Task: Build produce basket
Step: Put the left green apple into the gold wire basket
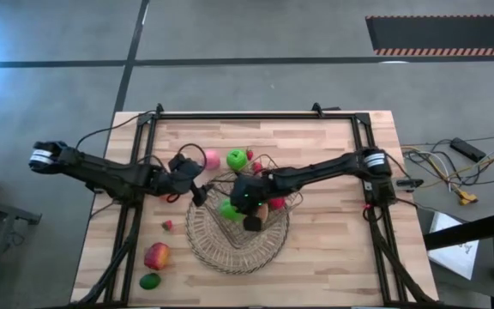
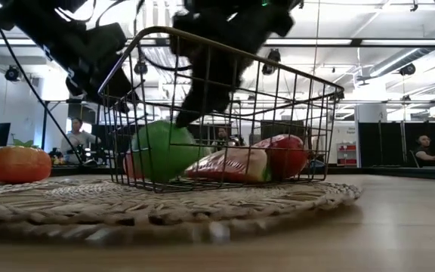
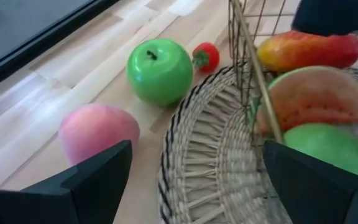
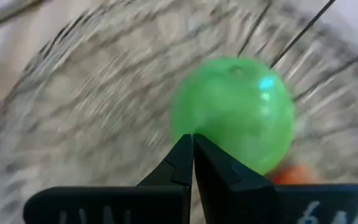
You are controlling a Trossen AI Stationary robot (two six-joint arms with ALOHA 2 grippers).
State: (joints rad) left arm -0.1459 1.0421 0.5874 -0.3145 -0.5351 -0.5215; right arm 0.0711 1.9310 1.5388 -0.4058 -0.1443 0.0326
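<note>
The dark wire basket [image 2: 225, 51] stands on the round woven mat [image 1: 230, 251]. It holds a green apple [image 2: 165, 149], a watermelon slice [image 2: 229, 165] and a red-yellow mango [image 2: 287, 153]. My right gripper [image 4: 192, 138] is shut and reaches down into the basket, right at the top of that green apple [image 4: 235, 112]. My left gripper [image 3: 197, 149] is open at the basket's left side; its fingers stand either side of the basket's wall [image 3: 248, 68] and the mat's edge. A second green apple [image 3: 159, 70], a pink peach [image 3: 98, 132] and a strawberry [image 3: 205, 57] lie on the table beyond. My right gripper points its shut fingertips [image 2: 191, 106] down at the top of the green apple in the basket; I cannot tell whether they touch it. The apple rests on the basket's floor.
A red-yellow apple [image 1: 156, 256], a green lime [image 1: 149, 281] and a strawberry [image 1: 167, 226] lie on the wood at the near left. Two more strawberries [image 1: 256, 166] lie behind the basket. A black frame [image 1: 256, 114] runs along the table's edges.
</note>
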